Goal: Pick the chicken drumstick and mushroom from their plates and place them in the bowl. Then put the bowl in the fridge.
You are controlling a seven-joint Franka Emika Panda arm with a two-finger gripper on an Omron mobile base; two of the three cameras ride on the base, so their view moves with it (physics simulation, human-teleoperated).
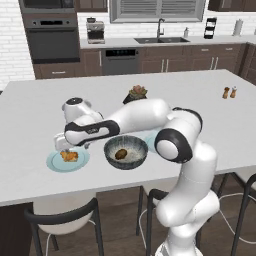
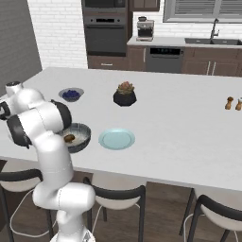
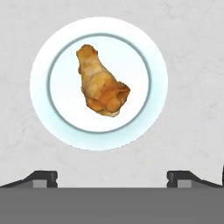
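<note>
The golden-brown chicken drumstick [image 3: 101,82] lies on a pale blue plate [image 3: 52,48], straight below my gripper [image 3: 112,178]. The gripper is open, its fingertips [image 3: 46,177] spread wide and holding nothing. From the left base view the gripper [image 1: 67,147] hovers just over that plate [image 1: 54,163] and the drumstick [image 1: 69,156]. To the right of it stands the dark grey-blue bowl [image 1: 127,165], with the dark brown mushroom [image 1: 121,154] inside. The bowl [image 2: 86,132] and mushroom [image 2: 69,138] sit left of the second, bare plate [image 2: 116,139]. The fridge is out of view.
A black plant pot [image 1: 136,94] stands behind the bowl on the white island counter [image 1: 30,110]. A small bowl of blueberries [image 2: 71,94] sits at the far left, salt and pepper shakers [image 1: 229,92] at the far right. Black stools [image 1: 62,216] line the near edge.
</note>
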